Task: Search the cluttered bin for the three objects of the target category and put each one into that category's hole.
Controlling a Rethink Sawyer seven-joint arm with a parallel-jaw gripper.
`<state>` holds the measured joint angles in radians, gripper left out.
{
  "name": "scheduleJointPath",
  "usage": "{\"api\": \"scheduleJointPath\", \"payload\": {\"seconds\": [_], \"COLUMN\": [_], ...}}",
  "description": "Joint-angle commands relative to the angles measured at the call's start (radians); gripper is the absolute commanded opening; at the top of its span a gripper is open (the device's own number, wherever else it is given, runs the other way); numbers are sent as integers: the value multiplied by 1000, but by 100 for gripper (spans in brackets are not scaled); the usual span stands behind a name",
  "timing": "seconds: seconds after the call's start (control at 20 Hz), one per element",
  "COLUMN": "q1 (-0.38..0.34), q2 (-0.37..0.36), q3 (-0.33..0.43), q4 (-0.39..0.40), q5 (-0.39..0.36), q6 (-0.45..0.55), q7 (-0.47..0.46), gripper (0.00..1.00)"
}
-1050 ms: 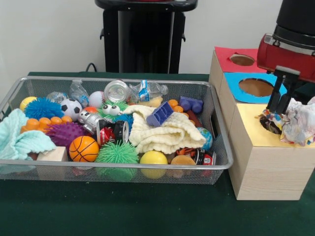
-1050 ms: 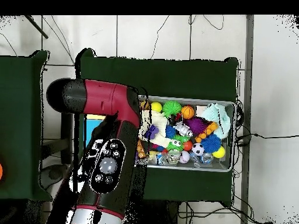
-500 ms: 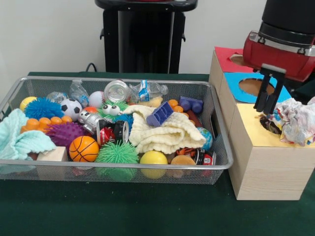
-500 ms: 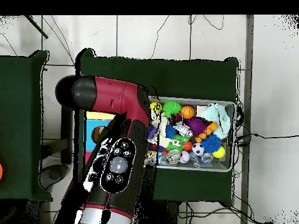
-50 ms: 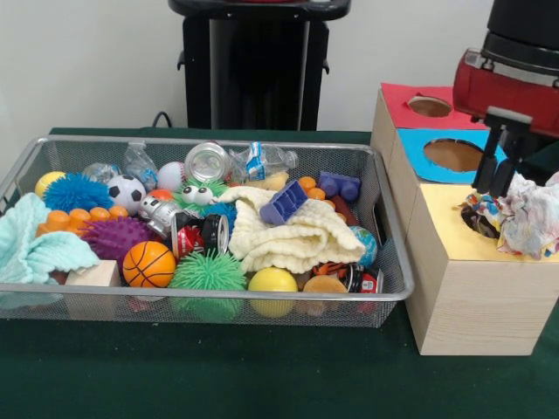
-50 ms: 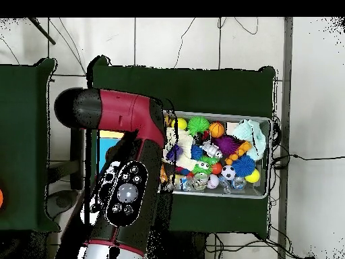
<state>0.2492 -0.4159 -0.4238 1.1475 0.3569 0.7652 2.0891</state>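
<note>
My gripper [image 5: 493, 185] hangs just above the yellow top of the wooden box [image 5: 472, 297], fingers slightly apart and holding nothing. Right beside it a crumpled multicoloured cloth [image 5: 530, 216] lies on the yellow top, partly over the yellow hole [image 5: 474, 222]. In the wire bin [image 5: 210, 297] a cream knit cloth [image 5: 293, 234] lies in the middle and a mint cloth [image 5: 35, 249] at the left end. In the overhead view the arm [image 6: 124, 189] hides the gripper and most of the box; the bin [image 6: 269, 158] shows to its right.
The box also has a blue hole [image 5: 454, 154] and a red hole [image 5: 430, 106] behind the yellow one. The bin holds balls, spiky toys, cans, plastic bottles and a blue block [image 5: 284, 202]. A black pedestal [image 5: 253, 70] stands behind the bin.
The gripper rose off the multicoloured cloth and swung left, then came back right above the yellow top. The cloth stayed on the box.
</note>
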Motion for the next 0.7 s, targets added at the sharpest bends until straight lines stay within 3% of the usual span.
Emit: {"api": "scheduleJointPath", "payload": {"seconds": [0.05, 0.7], "q1": [10, 62], "q2": [-4, 7], "q3": [51, 42], "q4": [0, 76], "q5": [27, 52], "q6": [125, 64], "q7": [249, 287], "gripper": [0, 0]}}
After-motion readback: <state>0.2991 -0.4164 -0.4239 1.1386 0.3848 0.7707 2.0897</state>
